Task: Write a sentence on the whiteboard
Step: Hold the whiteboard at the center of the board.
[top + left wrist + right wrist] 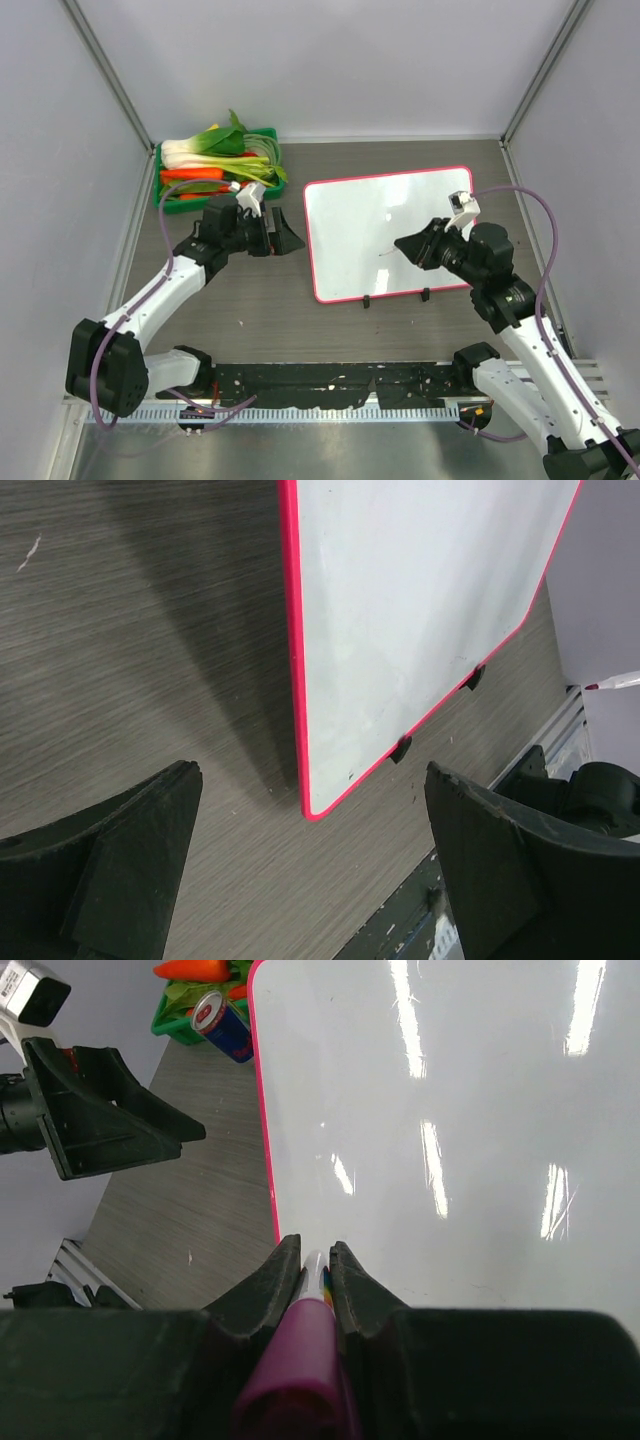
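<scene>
White-shelled arms (pixel 160 285), black joints (pixel 100 365) (a purple cable (pixel 553 240) along each)

Glossy white rectangular whiteboard (pixel 370 225), rounded pink-red frame, 2 black feet (pixel 367 301). Grey-brown wood-grain table top (pixel 240 300). Green plastic crate (pixel 163 190): green-white leafy veg (pixel 225 145), orange carrots (pixel 190 174). Blue-red-silver drink can (pixel 222 1022). Pink-magenta plastic marker (pixel 300 1360). Matte black right gripper (pixel 317 1252). Faint mark (pixel 385 255) on the white, possibly pink.

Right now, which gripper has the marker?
The right gripper, shut on the pink marker over the whiteboard; the left gripper stands open and empty.
</scene>
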Controlling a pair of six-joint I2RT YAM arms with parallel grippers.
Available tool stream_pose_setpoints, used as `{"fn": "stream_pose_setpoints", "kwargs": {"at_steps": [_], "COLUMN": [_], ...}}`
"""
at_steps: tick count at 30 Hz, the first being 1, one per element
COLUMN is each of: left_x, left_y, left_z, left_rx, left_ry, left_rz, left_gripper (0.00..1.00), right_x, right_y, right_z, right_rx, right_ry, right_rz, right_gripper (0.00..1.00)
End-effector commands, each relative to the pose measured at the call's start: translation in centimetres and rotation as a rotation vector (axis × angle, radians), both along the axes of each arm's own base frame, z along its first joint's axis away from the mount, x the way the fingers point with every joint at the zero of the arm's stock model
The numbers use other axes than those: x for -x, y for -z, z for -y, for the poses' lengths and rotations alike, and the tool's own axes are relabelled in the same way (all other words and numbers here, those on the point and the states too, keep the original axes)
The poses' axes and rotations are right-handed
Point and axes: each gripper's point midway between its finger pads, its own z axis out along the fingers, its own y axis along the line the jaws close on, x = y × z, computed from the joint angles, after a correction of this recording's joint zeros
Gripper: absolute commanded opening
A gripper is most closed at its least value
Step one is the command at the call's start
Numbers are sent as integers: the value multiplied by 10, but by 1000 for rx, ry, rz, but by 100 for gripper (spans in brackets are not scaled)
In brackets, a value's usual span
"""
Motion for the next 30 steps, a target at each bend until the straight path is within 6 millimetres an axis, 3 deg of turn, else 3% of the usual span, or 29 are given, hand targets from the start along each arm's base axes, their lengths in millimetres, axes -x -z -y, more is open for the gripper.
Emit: {"fn": "stream_pose_setpoints", "kwargs": {"at_steps": [1, 6, 9, 10, 11, 12, 15, 22, 30], "left_x": [4, 16, 17, 17, 16, 15, 14, 14, 2], "left_y": [-13, -16, -19, -20, -21, -21, -20, 3, 6], "left_z": [4, 7, 8, 8, 8, 7, 5, 1, 2], "left_rx": [61, 53, 61, 66, 64, 58, 48, 17, -3], "left_ry": [3, 79, 88, 92, 88, 84, 75, 58, 48], "left_rz": [15, 13, 25, 34, 45, 50, 57, 18, 25], "left_gripper": [96, 97, 97, 97, 97, 97, 98, 97, 98], "right_x": [-19, -42, -51, -52, -55, -56, -62, -53, -50], "right_y": [-21, -39, -37, -28, -33, -22, -24, -15, -14], "right_z": [1, -10, -17, -18, -19, -20, -23, -17, -6], "right_rx": [-67, -80, -111, -112, -135, -142, -162, -75, -1], "right_ry": [62, 51, 41, 45, 43, 46, 36, 21, 42], "right_rz": [48, 30, 12, -4, 34, 29, 60, 89, 111], "right_gripper": [1, 1, 2, 1, 1, 1, 1, 1, 1]}}
